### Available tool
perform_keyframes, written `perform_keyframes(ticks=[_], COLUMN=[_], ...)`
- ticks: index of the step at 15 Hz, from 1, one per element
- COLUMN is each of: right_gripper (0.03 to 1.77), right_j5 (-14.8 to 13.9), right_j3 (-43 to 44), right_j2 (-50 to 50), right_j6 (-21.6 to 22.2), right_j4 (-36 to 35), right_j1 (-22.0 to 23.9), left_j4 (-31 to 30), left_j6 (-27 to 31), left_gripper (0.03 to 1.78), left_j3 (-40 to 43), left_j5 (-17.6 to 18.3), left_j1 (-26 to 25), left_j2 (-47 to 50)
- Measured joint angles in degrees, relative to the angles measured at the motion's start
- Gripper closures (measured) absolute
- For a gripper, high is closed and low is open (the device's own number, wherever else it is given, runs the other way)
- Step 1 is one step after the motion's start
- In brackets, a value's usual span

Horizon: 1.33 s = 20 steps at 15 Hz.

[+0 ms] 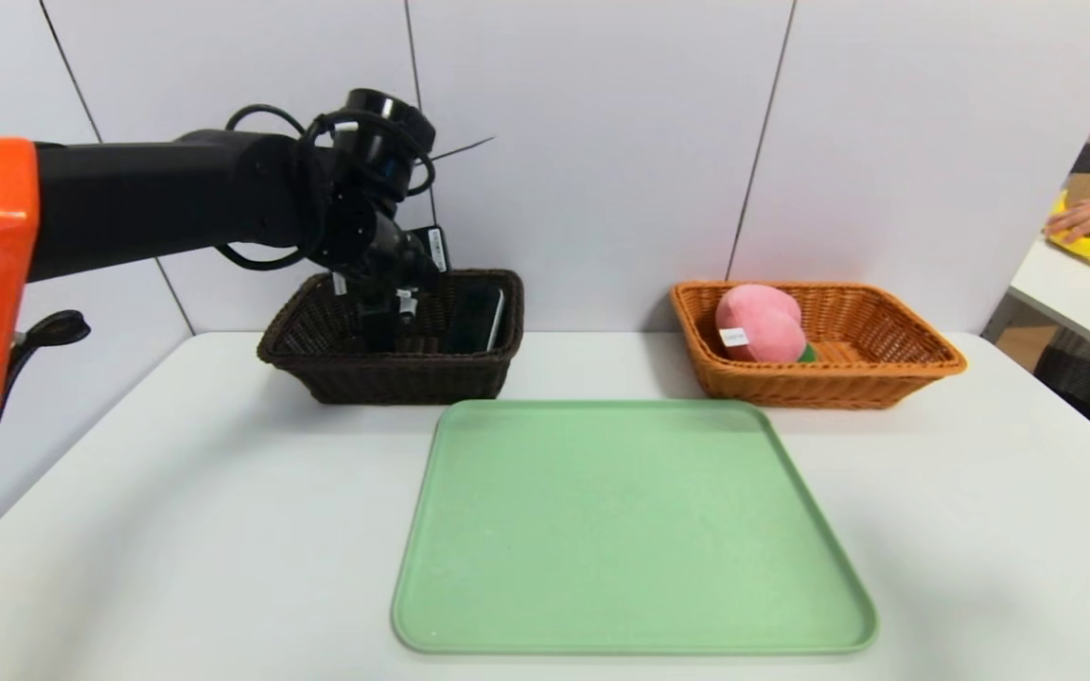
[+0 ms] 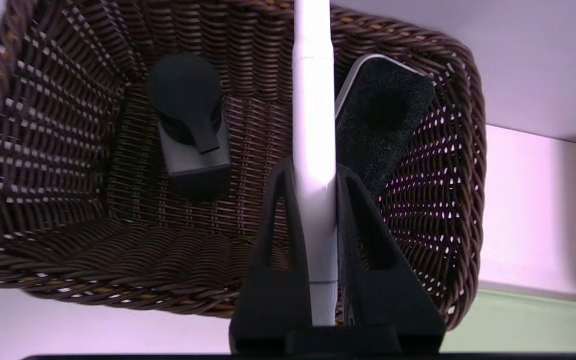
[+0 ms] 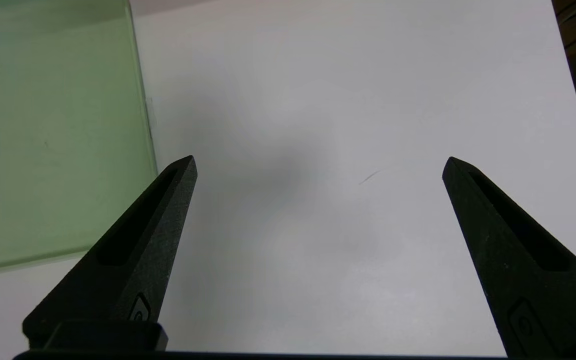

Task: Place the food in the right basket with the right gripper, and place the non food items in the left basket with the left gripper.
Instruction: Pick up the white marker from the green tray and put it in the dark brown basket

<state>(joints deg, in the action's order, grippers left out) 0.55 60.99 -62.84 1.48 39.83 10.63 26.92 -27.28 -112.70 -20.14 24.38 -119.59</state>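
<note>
Your left gripper (image 2: 314,200) hangs over the left basket (image 2: 58,150), jaws pinching the marker pen (image 2: 314,125); bottle & eraser lie inside. Next, I think: open jaws, drop it in. Right gripper (image 3: 318,165) jaws spread; peach (image 1: 761,324) sits in right basket (image 1: 895,374).

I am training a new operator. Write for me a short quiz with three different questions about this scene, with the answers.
1. True or false: the left hand grips the white marker pen above the dark brown basket.
2. What lies in the orange basket?
3. The right hand is: A) open over the table; B) shut on a bottle.

Key: 1 true. 2 the pink plush peach. 3 A.
</note>
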Motion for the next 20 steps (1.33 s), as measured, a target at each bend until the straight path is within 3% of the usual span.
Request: perform_keyframes(ticks=[10, 12, 15, 20], right_gripper=[0.10, 0.10, 0.10, 0.10], right_j5=[0.05, 0.05, 0.02, 0.02], right_j3=[-1.54, -1.68, -1.99, -2.12], right_j2=[0.78, 0.88, 0.96, 0.96], right_j6=[0.00, -0.02, -0.05, -0.44], right_j4=[-0.06, -0.02, -0.04, -0.13], right_j1=[0.02, 0.02, 0.00, 0.00], left_j4=[-1.76, -2.33, -3.07, -3.02], left_j6=[-0.89, -0.91, -0.85, 0.16], left_gripper=[1.59, 1.24, 0.87, 0.51], left_j3=[-0.06, -0.06, -0.06, -0.09], left_j5=[-0.01, -0.15, -0.20, -0.30], left_j1=[-0.40, -0.54, -0.84, -1.12], left_j2=[-5.30, -5.80, -6.66, -6.55])
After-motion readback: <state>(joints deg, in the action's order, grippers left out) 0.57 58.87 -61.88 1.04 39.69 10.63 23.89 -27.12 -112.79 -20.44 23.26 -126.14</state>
